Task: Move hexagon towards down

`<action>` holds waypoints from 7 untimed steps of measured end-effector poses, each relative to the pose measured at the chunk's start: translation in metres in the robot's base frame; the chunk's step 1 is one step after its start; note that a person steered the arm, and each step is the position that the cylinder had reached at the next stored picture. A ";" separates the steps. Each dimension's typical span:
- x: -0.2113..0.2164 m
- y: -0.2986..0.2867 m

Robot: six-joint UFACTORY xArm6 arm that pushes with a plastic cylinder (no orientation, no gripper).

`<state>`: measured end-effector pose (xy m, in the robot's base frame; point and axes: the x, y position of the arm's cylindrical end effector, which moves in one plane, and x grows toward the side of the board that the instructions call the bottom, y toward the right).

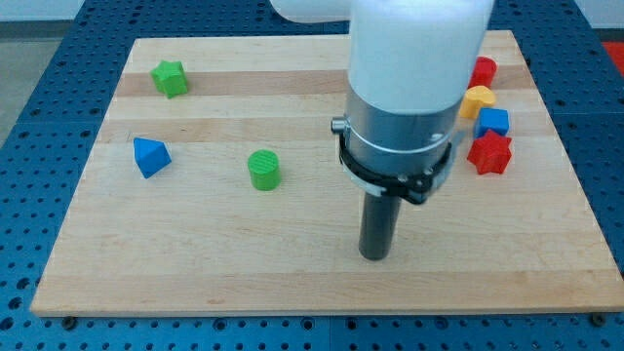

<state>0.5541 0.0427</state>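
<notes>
No block here reads clearly as a hexagon; the likeliest, a yellow block (478,99) at the view's right, is half hidden behind the arm (414,58). Above it a red block (484,70) is also partly covered. Below sit a blue block (493,122) and a red star-like block (489,153). My tip (375,255) holds nothing, right of the green cylinder (263,169). Left: blue triangle (150,156), green star-like block (171,78).

My tip (375,255) right of green cylinder (263,169)
</notes>
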 end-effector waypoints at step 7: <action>-0.137 0.030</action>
